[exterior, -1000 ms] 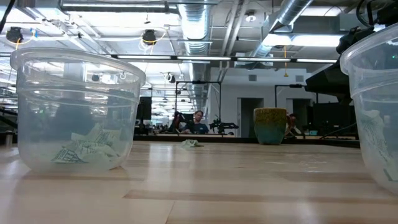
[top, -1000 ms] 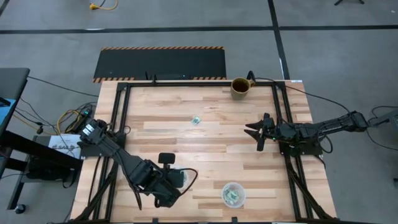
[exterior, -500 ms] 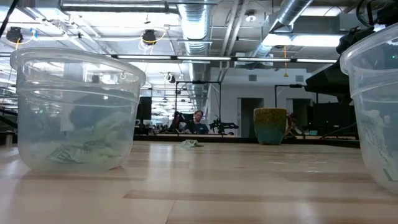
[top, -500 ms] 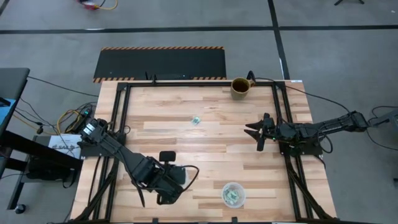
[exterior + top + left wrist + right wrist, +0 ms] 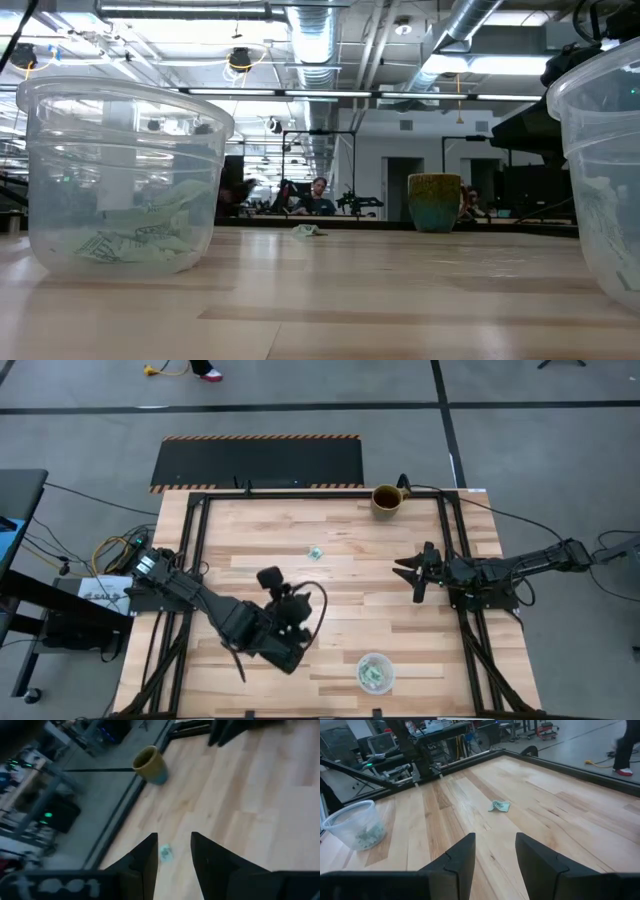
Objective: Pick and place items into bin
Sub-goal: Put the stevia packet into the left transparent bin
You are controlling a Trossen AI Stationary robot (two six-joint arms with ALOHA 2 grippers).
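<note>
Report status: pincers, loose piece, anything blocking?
Left pincer open, empty, aimed at the loose green piece. Right pincer open, waiting at its table edge. Nothing blocking.

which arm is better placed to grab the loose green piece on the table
Left. Its open pincer points straight at the small crumpled pale-green piece, with clear wood between them. The right pincer waits open at the right edge, farther away.

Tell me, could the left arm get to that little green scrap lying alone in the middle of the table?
Probably yes. The left end effector is open and aimed at the green scrap, with only bare table between them. The brown mug stands off to the side, and the right end effector waits farther away.
</note>
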